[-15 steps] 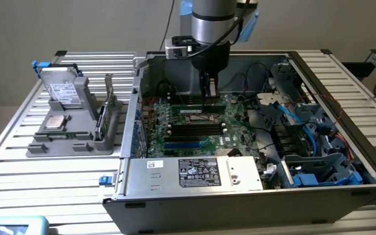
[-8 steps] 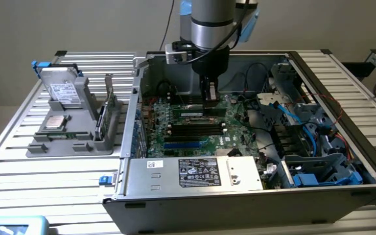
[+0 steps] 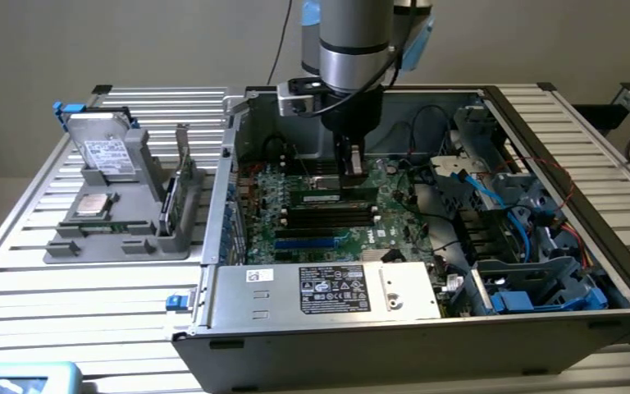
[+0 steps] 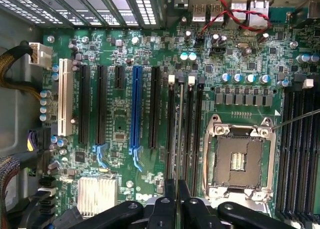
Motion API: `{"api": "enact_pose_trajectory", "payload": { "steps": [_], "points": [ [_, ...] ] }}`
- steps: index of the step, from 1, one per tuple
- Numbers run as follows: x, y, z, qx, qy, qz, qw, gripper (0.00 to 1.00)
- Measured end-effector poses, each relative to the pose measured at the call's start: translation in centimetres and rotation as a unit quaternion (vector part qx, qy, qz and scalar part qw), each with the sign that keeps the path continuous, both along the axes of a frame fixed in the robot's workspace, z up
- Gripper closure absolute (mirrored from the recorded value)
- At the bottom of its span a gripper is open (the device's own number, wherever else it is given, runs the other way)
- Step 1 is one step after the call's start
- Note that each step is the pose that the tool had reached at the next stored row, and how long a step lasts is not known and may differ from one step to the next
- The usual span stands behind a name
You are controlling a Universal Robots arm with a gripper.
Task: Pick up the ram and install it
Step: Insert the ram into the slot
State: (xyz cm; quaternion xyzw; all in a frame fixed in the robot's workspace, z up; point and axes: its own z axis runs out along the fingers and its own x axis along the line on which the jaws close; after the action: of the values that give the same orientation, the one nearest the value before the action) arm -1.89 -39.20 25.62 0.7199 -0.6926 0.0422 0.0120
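Open desktop tower during memory installation. The robot's black two-fingered claw [image 3: 350,168] reaches straight down into the grey steel computer case [image 3: 403,349]. Its fingers are drawn almost together, apparently pinching the top edge of the slim dark green memory stick, the ram [image 3: 331,198].

The ram stands on edge directly under the fingertips, in line with the long black memory slots [image 3: 326,217] of the green motherboard [image 3: 293,246]. It probably rests in or at the slot mouth; whether it is fully seated cannot be told. A vertical hold from above suits a board that must go down into a narrow slot along its whole length.

In the wrist view the empty square silver-framed processor socket [image 4: 239,161] lies just to one side of the claw. The long blue expansion slot [image 4: 135,114] and the ribbed silver heat sink [image 4: 97,194] lie to the other side.

Outside the case, well away from the claw toward the exterior view's left, a grey moulded parts tray [image 3: 69,249] keeps a square silver processor chip [image 3: 94,205] flat and within reach.

Writing: white lettering beside the heat sink seems to read DELL. The black rating label [image 3: 334,289] on the metal box nearest the camera carries print too small to read.
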Motion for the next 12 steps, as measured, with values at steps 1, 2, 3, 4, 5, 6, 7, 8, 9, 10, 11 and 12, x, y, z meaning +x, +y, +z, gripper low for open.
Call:
{"api": "enact_pose_trajectory", "payload": {
  "steps": [1,2,3,4,5,6,7,8,9,10,11,12],
  "points": [
    [-0.01,0.0,-0.18,0.0,0.0,0.003,1.0,0.87],
    [-0.02,0.0,-0.34,0.0,0.0,0.007,1.0,0.87],
    [-0.02,0.0,-0.49,0.0,0.0,0.011,0.9999,0.87],
    [-0.02,0.0,-0.62,0.0,0.0,0.014,0.9999,0.87],
    [-0.02,-0.01,-0.74,0.0,0.0,0.014,0.9999,0.87],
    [-0.03,-0.03,-0.84,0.0,-0.0004,0.014,0.9999,0.87],
    [-0.06,-0.04,-0.93,0.0,-0.0013,0.014,0.9999,0.87],
    [-0.09,-0.06,-0.98,-0.0001,-0.0018,0.014,0.9999,0.87],
    [-0.09,-0.1,-1.02,-0.0001,-0.0022,0.013,0.9999,0.87],
    [-0.1,-0.13,-1.04,-0.0001,-0.0025,0.013,0.9999,0.87],
    [-0.09,-0.17,-1.05,0.0,-0.0026,0.012,0.9999,0.87],
    [-0.1,-0.21,-1.06,0.0,-0.0026,0.012,0.9999,0.87]
  ]
}}
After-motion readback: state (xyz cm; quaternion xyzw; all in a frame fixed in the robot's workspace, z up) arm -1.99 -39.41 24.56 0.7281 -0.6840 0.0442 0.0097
